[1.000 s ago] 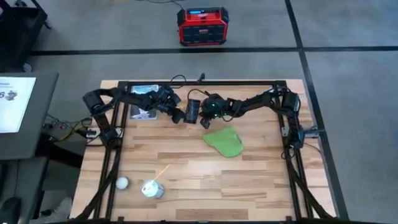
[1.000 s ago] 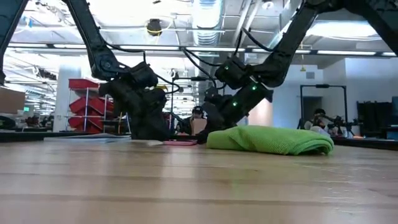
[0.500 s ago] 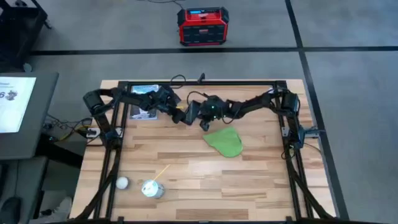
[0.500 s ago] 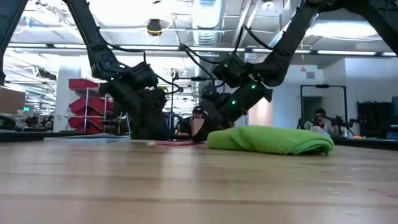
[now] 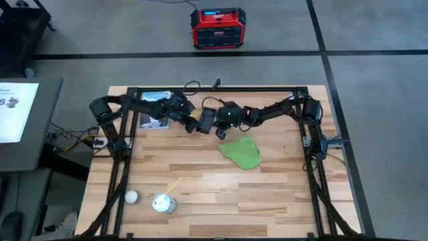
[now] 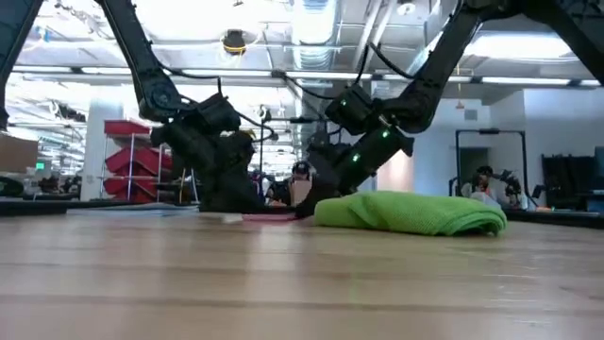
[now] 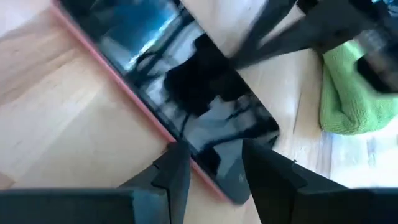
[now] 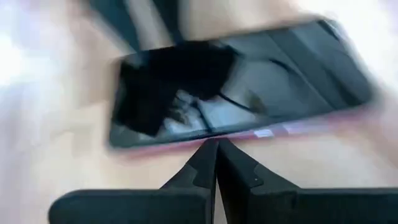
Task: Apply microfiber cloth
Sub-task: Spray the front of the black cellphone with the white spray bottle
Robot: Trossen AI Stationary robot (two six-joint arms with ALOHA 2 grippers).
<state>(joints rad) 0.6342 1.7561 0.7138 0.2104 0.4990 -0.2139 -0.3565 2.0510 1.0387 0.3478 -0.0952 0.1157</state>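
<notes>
The microfiber cloth (image 5: 242, 152) lies bunched on the desk (image 5: 267, 201), just right of the phone (image 7: 180, 99). Soft, light and limp, it is best pinched at a raised fold. Left hand (image 7: 211, 165) spread astride the phone's edge; right hand (image 8: 216, 163) pressed together beside the phone.
</notes>
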